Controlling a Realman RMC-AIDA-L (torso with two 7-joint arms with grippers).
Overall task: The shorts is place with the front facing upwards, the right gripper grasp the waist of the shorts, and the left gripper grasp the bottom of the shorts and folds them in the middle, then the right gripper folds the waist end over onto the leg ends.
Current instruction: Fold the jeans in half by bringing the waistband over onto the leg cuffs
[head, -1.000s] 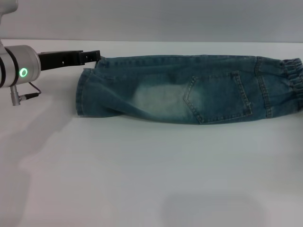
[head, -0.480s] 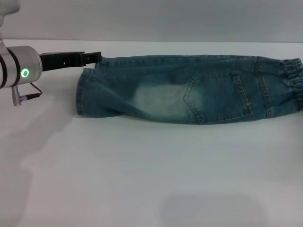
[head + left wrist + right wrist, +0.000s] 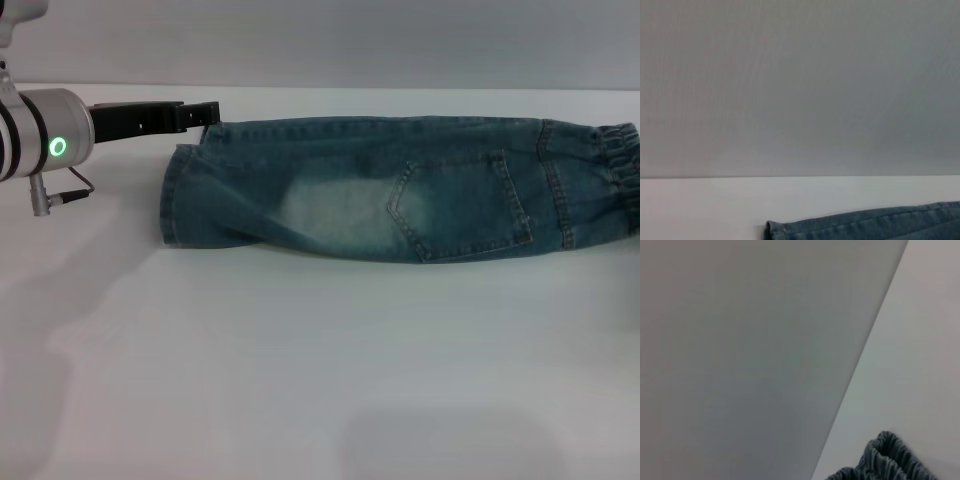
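Note:
The blue denim shorts [image 3: 400, 190] lie flat along the back of the white table [image 3: 300, 380], doubled lengthwise, with a stitched pocket and a pale faded patch facing up. The ruffled waist [image 3: 620, 175] is at the far right and the straight leg hems [image 3: 172, 195] at the left. My left gripper [image 3: 208, 112], with the green ring light, reaches in from the left to the far corner of the leg hems. In the left wrist view a strip of denim [image 3: 865, 225] shows. The right wrist view catches the gathered waistband [image 3: 890, 460]. My right gripper is out of view.
A grey wall [image 3: 350, 40] rises right behind the table's back edge, close to the shorts. White tabletop stretches in front of the garment toward me.
My left arm has shifted slightly right at the hem corner. The shorts have not visibly moved.

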